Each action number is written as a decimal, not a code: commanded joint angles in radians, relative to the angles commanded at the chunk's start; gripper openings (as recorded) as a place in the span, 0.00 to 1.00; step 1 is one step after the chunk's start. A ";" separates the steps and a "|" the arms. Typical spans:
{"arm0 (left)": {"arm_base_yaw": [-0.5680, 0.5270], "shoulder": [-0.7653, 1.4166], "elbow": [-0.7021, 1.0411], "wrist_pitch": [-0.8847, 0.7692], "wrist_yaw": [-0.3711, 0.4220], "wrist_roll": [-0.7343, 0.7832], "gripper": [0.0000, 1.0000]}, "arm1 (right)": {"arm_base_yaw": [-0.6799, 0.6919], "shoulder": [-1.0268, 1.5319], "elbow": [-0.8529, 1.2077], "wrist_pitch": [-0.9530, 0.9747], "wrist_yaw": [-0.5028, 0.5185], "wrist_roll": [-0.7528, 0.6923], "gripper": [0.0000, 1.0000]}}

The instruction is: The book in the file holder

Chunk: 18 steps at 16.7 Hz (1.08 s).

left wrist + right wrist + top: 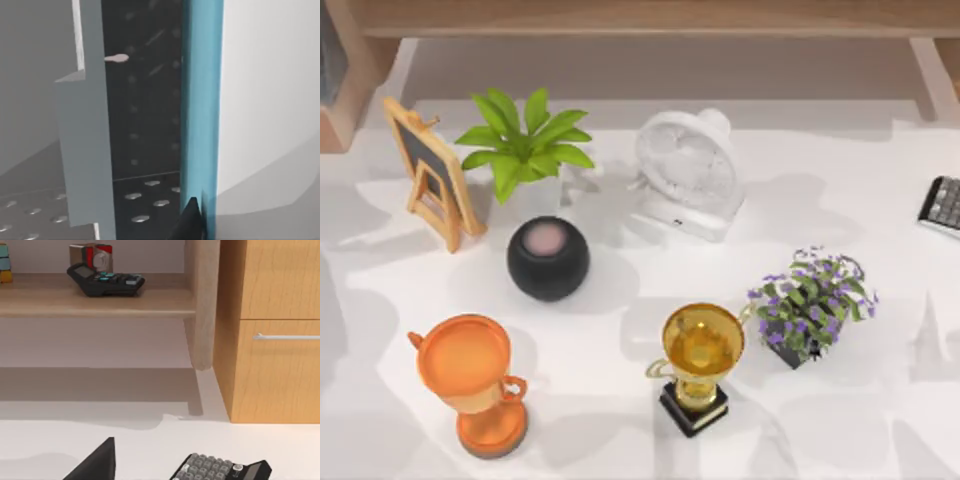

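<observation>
Left gripper (192,220) just short of book (200,100): blue spine edge-on directly ahead of fingertip, upright, just beside perforated dark file holder (142,100). Judged stiff, light, smooth-covered; slips easily, so pinch low across spine. Right gripper (95,462) near calculator (220,471); state cannot tell.

upright blue-spined book (200,110) with white cover, standing on edge inside the grey perforated file holder (82,150), spine pressed close beside a dark dotted panel, lower edge down at the holder's perforated floor.
</observation>
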 joint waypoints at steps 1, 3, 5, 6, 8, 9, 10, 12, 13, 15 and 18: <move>-0.007 0.017 0.018 -0.002 -0.006 -0.002 0.00 | 0.000 0.000 0.000 0.000 0.000 0.000 1.00; -0.019 0.044 0.044 -0.006 -0.014 -0.003 0.00 | 0.000 0.000 0.000 0.000 0.000 0.000 1.00; -0.020 0.047 0.046 -0.007 -0.015 -0.004 0.00 | 0.000 0.000 0.000 0.000 0.000 0.000 1.00; -0.020 0.047 0.046 -0.007 -0.015 -0.004 0.00 | 0.000 0.000 0.000 0.000 0.000 0.000 1.00; -0.020 0.047 0.046 -0.007 -0.015 -0.004 0.08 | 0.000 0.000 0.000 0.000 0.000 0.000 1.00; -0.020 0.047 0.046 -0.007 -0.015 -0.004 0.15 | 0.000 0.000 0.000 0.000 0.000 0.000 1.00; -0.020 0.047 0.046 -0.007 -0.015 -0.004 0.23 | 0.000 0.000 0.000 0.000 0.000 0.000 1.00; -0.020 0.047 0.046 -0.007 -0.015 -0.004 0.38 | 0.000 0.000 0.000 0.000 0.000 0.000 1.00; -0.020 0.047 0.046 -0.007 -0.015 -0.004 0.45 | 0.000 0.000 0.000 0.000 0.000 0.000 1.00; -0.020 0.047 0.046 -0.007 -0.015 -0.004 0.60 | 0.000 0.000 0.000 0.000 0.000 0.000 1.00; -0.020 0.047 0.046 -0.007 -0.015 -0.004 0.83 | 0.000 0.000 0.000 0.000 0.000 0.000 1.00</move>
